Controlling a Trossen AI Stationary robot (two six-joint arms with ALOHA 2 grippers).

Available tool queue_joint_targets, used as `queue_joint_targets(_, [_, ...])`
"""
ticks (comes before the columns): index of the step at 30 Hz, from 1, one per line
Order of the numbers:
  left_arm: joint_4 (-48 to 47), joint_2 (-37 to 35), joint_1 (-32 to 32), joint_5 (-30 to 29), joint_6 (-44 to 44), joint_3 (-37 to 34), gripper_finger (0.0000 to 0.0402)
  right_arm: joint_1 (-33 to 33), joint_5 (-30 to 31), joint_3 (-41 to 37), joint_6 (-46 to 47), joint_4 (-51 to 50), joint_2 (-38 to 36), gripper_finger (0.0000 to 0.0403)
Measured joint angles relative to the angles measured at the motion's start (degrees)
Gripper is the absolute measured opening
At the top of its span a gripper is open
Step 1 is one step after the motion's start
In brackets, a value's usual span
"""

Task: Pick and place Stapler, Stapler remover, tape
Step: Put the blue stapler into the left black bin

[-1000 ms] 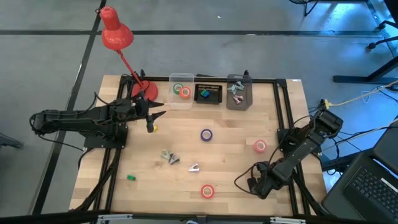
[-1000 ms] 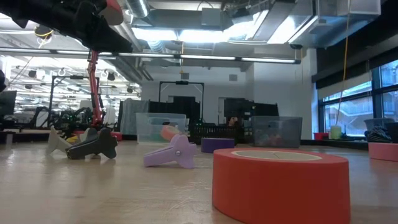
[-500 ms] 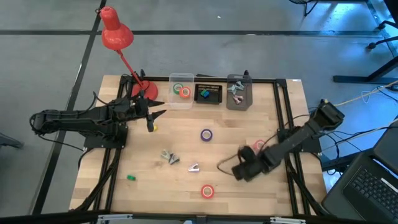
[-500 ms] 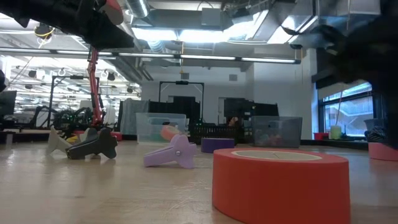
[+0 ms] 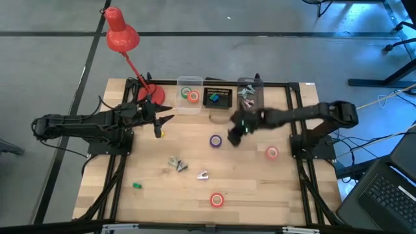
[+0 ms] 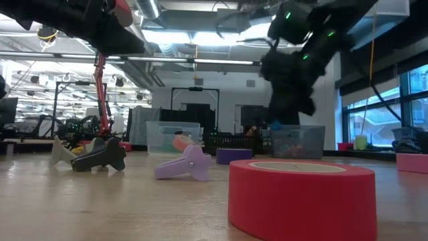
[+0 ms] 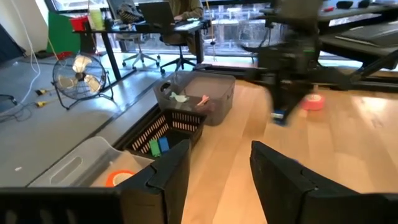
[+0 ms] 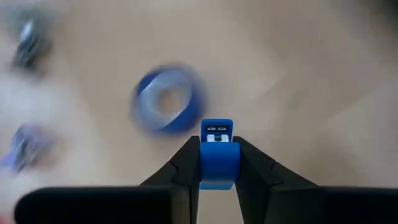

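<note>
My right gripper point(image 5: 233, 135) hangs over the middle of the table, shut on a small blue stapler point(image 8: 216, 132). It is just right of a purple-blue tape roll point(image 5: 216, 140), which lies flat on the wood and also shows in the right wrist view point(image 8: 166, 99). My left gripper point(image 5: 162, 120) is open at the far left with nothing between its fingers point(image 7: 168, 177). Red-orange rolls lie near the front edge point(image 5: 216, 199) and at the right point(image 5: 272, 153). Three staple removers point(image 5: 176, 164) point(image 5: 203, 175) rest on the table. My right gripper pinches the blue stapler by its two sides point(image 8: 216, 160) between its two fingers. One end point(image 8: 216, 127) sticks out past the fingertips. The fingers slant downward from the table's right side. The stapler point(image 6: 275, 124) is lifted clear of the table.
Along the far edge stand a clear bin point(image 5: 188, 104) with a green and an orange roll, a black basket point(image 5: 219, 104) and a grey bin point(image 5: 249, 108). A red lamp point(image 5: 120, 36) rises at the far left. A green block point(image 5: 137, 186) lies near the front left.
My right arm has swung quickly from the table's near right corner toward the far middle, rising a little. Its gripper has rolled about its own axis and now hangs beside the purple-blue roll. My left arm has kept still.
</note>
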Motion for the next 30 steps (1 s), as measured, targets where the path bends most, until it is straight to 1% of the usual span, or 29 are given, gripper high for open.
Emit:
queue_joint_targets(3, [0.04,0.35,0.02,-0.02,-1.62,0.01,0.0161,-8.79,-1.98,1.76,-5.41,0.28,0.22,0.0069])
queue_joint_targets(5, [0.04,0.74,0.0,-0.04,-2.13,0.02,0.0161,-13.12,-4.66,4.24,-9.64,0.73,0.89,0.0069])
queue_joint_targets(9, [-0.02,1.82,0.01,-1.09,-2.31,0.02,0.0157,-19.25,-9.96,11.62,-16.56,-0.96,3.93,0.0069])
queue_joint_targets(11, [0.1,2.51,0.0,-2.24,-2.81,0.04,0.0157,-21.41,-10.76,15.97,-19.05,-3.37,6.49,0.0069])
queue_joint_targets(16, [0.09,4.15,0.0,-3.04,-3.45,0.04,0.0161,-24.18,-11.47,27.02,-24.44,-12.06,15.18,0.0069])
queue_joint_targets(22, [0.07,5.68,0.02,-3.02,-3.47,0.04,0.0159,-25.44,-11.42,37.25,-29.14,-18.29,25.77,0.0069])
queue_joint_targets(25, [0.07,5.78,0.0,-2.99,-3.47,0.04,0.0157,-26.17,-11.04,40.1,-30.25,-19.97,29.52,0.0069])
queue_joint_targets(30, [0.07,5.76,0.01,-3.02,-1.69,0.04,0.0159,-28.02,-9.87,41.24,-30.26,-20.42,33.64,0.0069])
